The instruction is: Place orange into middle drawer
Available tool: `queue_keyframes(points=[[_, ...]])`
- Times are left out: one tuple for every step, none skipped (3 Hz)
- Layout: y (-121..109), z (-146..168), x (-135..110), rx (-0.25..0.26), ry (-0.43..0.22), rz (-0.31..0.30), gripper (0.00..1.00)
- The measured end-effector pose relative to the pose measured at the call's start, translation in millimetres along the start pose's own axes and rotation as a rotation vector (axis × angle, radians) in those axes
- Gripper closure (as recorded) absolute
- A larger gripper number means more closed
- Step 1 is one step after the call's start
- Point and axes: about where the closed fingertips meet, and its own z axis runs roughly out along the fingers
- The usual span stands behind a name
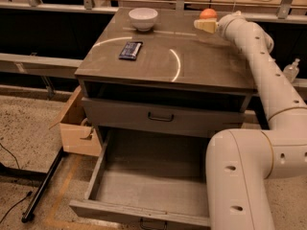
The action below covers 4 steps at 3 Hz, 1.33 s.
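Note:
The orange is at the far right back corner of the grey-brown cabinet's top. My gripper reaches in from the right and is right against the orange, just in front of and below it. It does not hold the fruit. The middle drawer is shut, with its black bar handle at the centre of the front. Below it, the lowest drawer is pulled fully out and is empty.
A white bowl stands at the back of the cabinet top and a dark flat packet lies left of centre. My arm's thick lower link stands over the lowest drawer's right side. A cardboard box and a black pole are on the floor to the left.

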Motion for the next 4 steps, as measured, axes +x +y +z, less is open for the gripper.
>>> queue_keyframes(points=[[5.0,8.7,8.5,0.005,0.006,-0.010,0.00],[7.5,15.6,14.5,0.018,0.005,-0.018,0.00],[6.9,19.7,16.4,0.034,-0.003,-0.024,0.00],[5.8,21.7,17.8,0.044,-0.009,-0.025,0.18]])
